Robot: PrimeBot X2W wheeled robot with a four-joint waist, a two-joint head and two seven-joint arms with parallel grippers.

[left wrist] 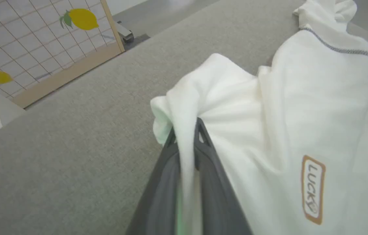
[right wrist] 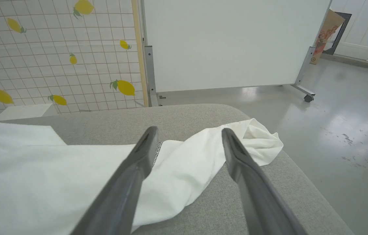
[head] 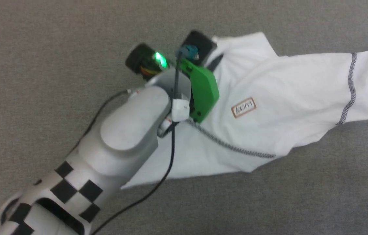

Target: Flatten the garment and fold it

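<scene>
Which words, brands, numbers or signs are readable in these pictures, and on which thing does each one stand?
"LUCKY": on the small brown-edged patch on the white T-shirt; it lies sideways in the left wrist view.
Printed cardboard sheet leaning far off in the right wrist view: too small and blurred to read.
No other text, number or sign is readable.

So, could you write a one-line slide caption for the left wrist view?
Left gripper shut on a fold of the white T-shirt on the grey surface.
</scene>
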